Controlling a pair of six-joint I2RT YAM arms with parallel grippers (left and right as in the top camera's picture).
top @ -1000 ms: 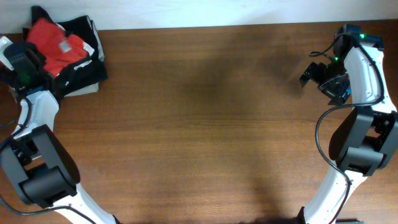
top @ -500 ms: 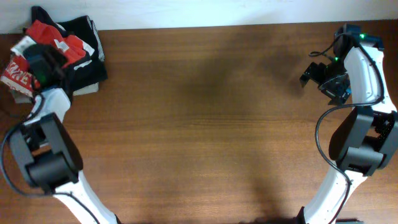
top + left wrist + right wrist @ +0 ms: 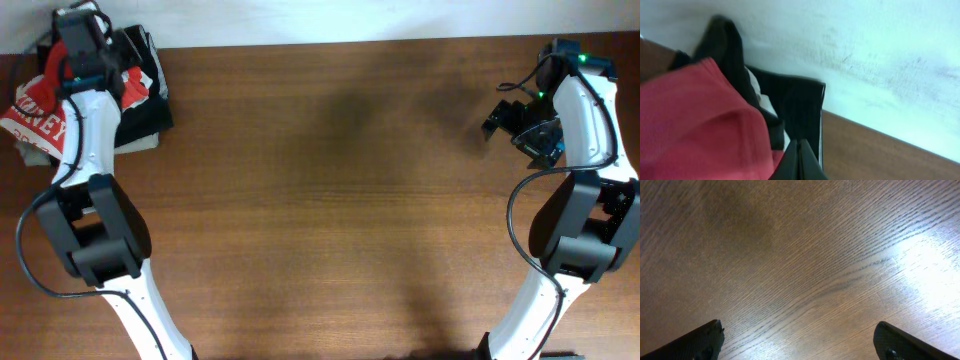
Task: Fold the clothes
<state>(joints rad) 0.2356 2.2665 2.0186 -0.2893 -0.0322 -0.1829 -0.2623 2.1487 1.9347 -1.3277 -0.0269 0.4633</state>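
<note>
The clothes, a red-orange T-shirt [image 3: 40, 108] with white lettering, hang spread over the left side of a pile at the table's far left corner. In the left wrist view the red cloth [image 3: 695, 125] fills the lower left and runs right up to the fingers. My left gripper [image 3: 78, 35] [image 3: 799, 149] is above the pile near the wall, jaws pressed together with nothing between them. My right gripper [image 3: 497, 120] [image 3: 797, 327] hovers open over bare wood at the far right, nothing between its fingers.
A black shirt [image 3: 145, 95] [image 3: 795, 105] with white markings lies under and right of the red one. A pale folded garment [image 3: 140, 143] pokes out beneath it. The table's back edge meets a white wall [image 3: 865, 60] just behind the pile.
My left gripper came down on the red T-shirt, shut, then swung up toward the wall. The shirt was dragged left and opened out, lettering now showing. The right arm has not moved.
</note>
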